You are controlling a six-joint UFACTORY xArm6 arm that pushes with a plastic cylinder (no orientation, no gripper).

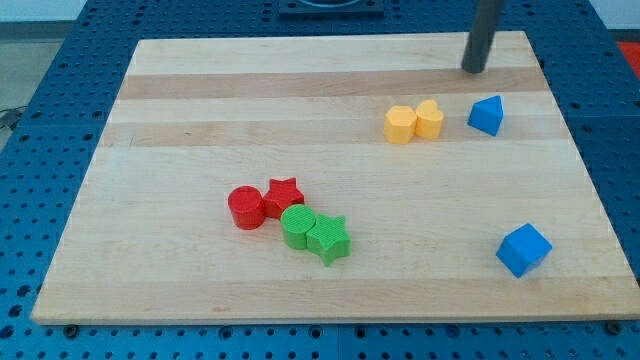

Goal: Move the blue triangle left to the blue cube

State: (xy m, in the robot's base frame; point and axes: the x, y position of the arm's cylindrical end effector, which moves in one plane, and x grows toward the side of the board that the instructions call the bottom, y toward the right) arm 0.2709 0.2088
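A pale wooden board (330,180) with lengthwise grain lies on a blue perforated table (40,150) and carries every block in sight. Toward the view's top right, two small yellow plastic blocks touch side by side: a yellow hexagonal block (400,125) on the view's left and a rounder yellow block (430,119) on its right, whose exact shape I cannot make out. Just to the view's right of that pair, with a narrow gap, sits the blue triangle (486,115), a small blue plastic wedge. The blue cube (523,249) rests well apart from it, near the view's bottom right corner of the board, turned at an angle to the edges. Open wood separates these two blue pieces. Left of centre and lower down, four blocks huddle together: a red cylinder (246,208) touching a red star (284,195), and just below them a green cylinder (298,227) pressed against a green star (329,239). This cluster lies far to the view's left of the blue cube. The straight dark rod comes down from the view's top edge, and my tip (473,69) stands on the board just above the blue triangle, slightly to its left, not touching it. The rod has no fingers and holds nothing.
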